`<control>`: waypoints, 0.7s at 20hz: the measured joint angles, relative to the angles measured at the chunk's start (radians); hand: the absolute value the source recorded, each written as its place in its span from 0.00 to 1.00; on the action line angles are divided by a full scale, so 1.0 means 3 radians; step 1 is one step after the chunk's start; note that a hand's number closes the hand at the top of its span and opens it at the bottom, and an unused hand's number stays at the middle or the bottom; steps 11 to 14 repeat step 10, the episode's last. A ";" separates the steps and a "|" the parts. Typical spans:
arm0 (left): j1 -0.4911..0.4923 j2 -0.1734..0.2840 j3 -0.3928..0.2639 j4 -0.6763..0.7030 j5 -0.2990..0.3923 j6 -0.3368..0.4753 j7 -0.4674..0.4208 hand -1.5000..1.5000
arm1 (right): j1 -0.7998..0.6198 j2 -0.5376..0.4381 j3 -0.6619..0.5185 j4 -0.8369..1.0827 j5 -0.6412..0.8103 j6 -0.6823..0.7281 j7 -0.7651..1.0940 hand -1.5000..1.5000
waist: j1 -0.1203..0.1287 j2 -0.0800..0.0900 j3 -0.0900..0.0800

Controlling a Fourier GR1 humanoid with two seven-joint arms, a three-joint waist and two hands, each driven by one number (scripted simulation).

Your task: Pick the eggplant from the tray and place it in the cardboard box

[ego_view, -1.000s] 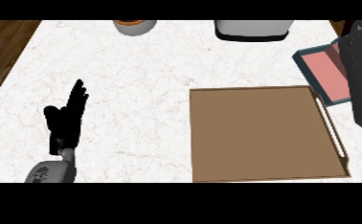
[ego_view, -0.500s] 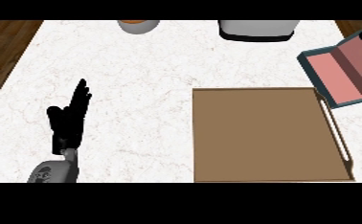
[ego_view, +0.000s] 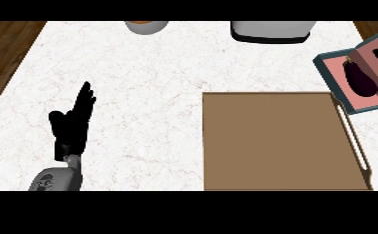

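A dark purple eggplant (ego_view: 361, 76) lies in a pink cardboard box with a teal rim (ego_view: 330, 75) at the right edge of the head view, partly cut off. In front of the box sits the brown tray, wide and flat. My left hand (ego_view: 72, 123) rests at the lower left on the white counter, fingers straight and pointing up, holding nothing. It is far from both the tray and the box. My right hand does not show.
A grey bowl with an orange inside (ego_view: 146, 26) stands at the counter's far edge. A white and black appliance (ego_view: 272, 30) stands at the back right. Dark wood floor (ego_view: 16, 38) shows beyond the counter's left edge.
The view has shifted a little: the box now shows slightly less and the eggplant in it has come into sight. My left hand has kept its pose.
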 measured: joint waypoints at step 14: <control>-0.0022 0.0017 0.0055 0.0061 0.0013 -0.0006 0.0025 0.50 | 0.0121 0.0168 -0.0720 -0.0302 -0.1106 -0.0178 -0.1379 0.00 | -0.0080 -0.0035 -0.0004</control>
